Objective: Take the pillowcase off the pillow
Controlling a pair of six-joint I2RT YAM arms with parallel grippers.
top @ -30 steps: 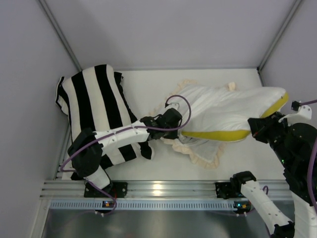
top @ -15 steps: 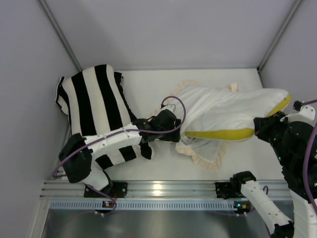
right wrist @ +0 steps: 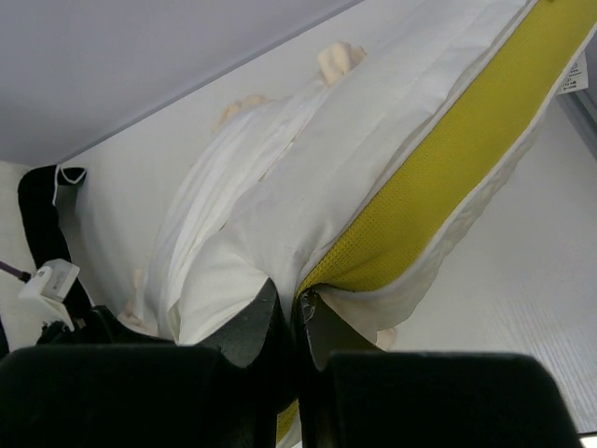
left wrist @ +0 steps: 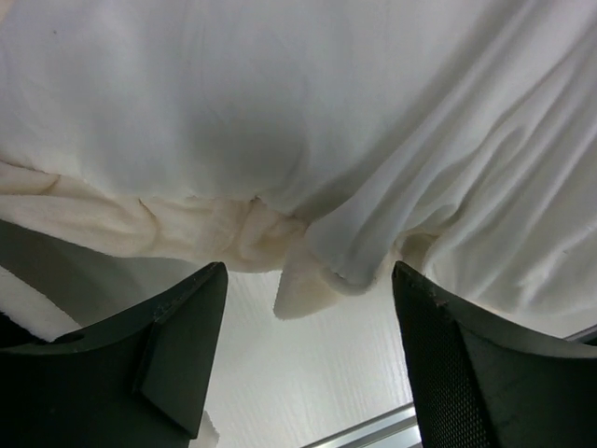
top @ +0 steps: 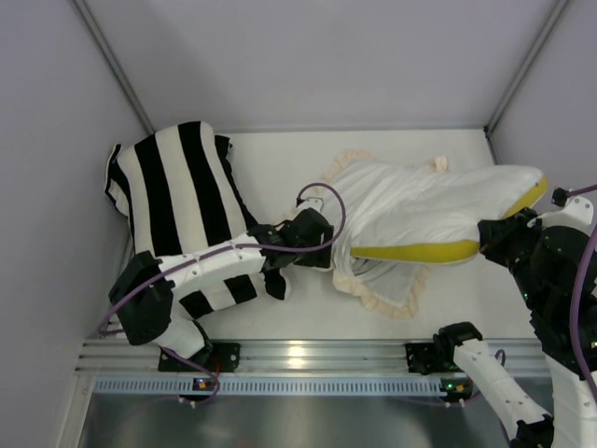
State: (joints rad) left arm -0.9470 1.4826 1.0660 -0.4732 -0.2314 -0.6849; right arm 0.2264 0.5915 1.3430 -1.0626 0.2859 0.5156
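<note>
Top external: left gripper (top: 328, 250) has just opened, dropping the pillowcase (top: 373, 191) edge, while right gripper (right wrist: 297, 303) stays clamped on the pillow (top: 508, 182); cover only partly off, regrasp likely.

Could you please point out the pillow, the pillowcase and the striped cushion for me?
pillow (top: 415, 250): top view, on its yellow band.
pillowcase (top: 384, 299): top view, on its ruffled frill.
striped cushion (top: 177, 182): top view, on its middle.
</note>
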